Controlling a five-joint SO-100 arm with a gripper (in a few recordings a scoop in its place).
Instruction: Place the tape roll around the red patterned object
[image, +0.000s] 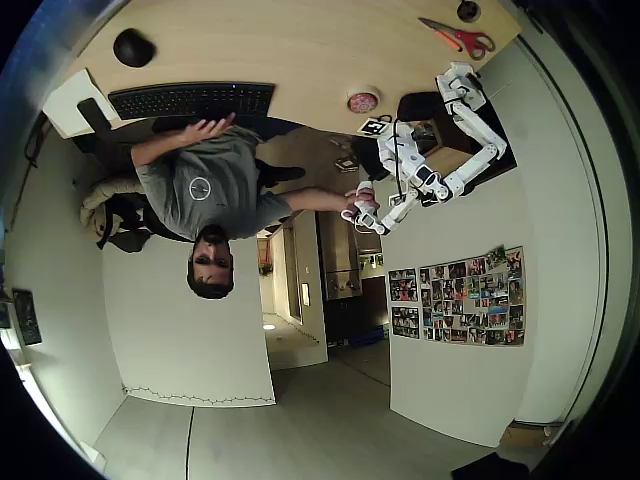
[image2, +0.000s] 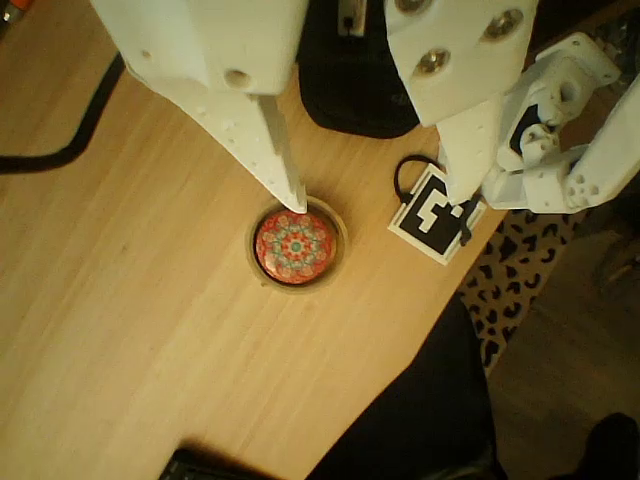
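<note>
One flat cream-yellow tape roll (image2: 337, 222) already rings the round red patterned object (image2: 295, 245) on the pale wooden table (image2: 130, 330); the white gripper (image2: 375, 195) hovers above, spread wide and empty. The roll looks light and stiff, best pinched across its rim

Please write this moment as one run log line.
white two-finger gripper: open, above | cream-yellow tape ring: around red patterned ball | wooden table
</note>
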